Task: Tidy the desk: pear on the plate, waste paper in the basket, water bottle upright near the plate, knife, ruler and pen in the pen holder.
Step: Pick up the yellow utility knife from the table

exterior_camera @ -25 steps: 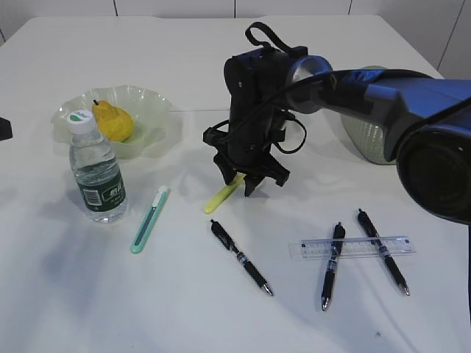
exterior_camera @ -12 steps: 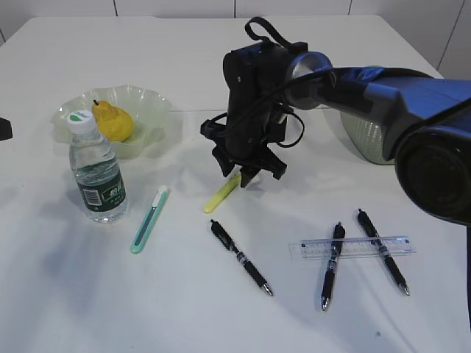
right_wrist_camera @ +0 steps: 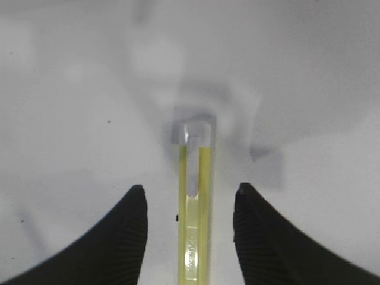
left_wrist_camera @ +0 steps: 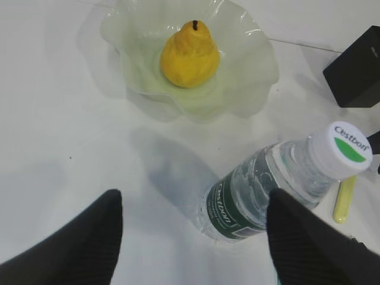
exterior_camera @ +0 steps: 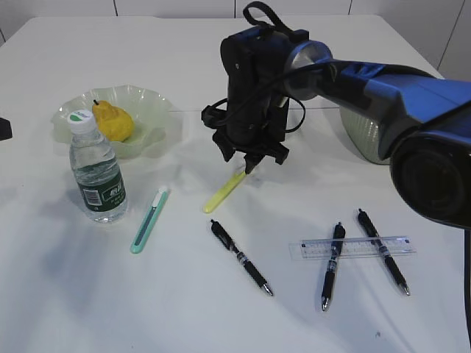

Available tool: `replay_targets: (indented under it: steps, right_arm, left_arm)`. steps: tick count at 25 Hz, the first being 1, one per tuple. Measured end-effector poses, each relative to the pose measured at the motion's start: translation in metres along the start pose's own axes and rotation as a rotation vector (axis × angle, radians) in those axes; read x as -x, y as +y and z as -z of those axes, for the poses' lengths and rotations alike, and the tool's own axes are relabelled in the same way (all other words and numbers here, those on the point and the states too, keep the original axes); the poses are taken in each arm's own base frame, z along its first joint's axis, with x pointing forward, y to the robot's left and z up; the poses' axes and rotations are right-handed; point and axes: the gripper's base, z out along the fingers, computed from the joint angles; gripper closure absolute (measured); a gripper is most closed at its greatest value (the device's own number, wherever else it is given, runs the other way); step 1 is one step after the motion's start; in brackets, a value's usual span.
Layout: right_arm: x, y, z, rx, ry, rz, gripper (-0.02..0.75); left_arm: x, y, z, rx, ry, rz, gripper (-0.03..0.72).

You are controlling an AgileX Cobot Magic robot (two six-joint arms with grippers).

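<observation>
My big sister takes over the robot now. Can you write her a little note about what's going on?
Right gripper: open, straddling the yellow knife, which lies on the desk.
Left gripper: open, empty, to the left of the water bottle.
Done: pear on plate; bottle upright beside it.
Left: both knives, including the green knife, ruler and three pens into the pen holder. Basket sits behind the right arm; contents hidden.

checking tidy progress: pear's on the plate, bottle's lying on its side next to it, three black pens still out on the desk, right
One thing is wrong: the water bottle stands upright, cap up, as the exterior view shows. The pear is on the plate, and three black pens lie on the desk.
</observation>
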Motion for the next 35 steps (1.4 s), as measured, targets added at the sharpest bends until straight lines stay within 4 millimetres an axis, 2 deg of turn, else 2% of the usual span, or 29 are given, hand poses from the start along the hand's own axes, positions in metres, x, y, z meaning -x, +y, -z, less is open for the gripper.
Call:
replay_targets:
  steps: [35]
  right_arm:
    - [-0.0008,-0.0024,-0.0099,-0.026,-0.004,0.008,0.374]
  left_arm:
    - [0.0,0.0,0.0,0.0,0.0,0.0,0.151]
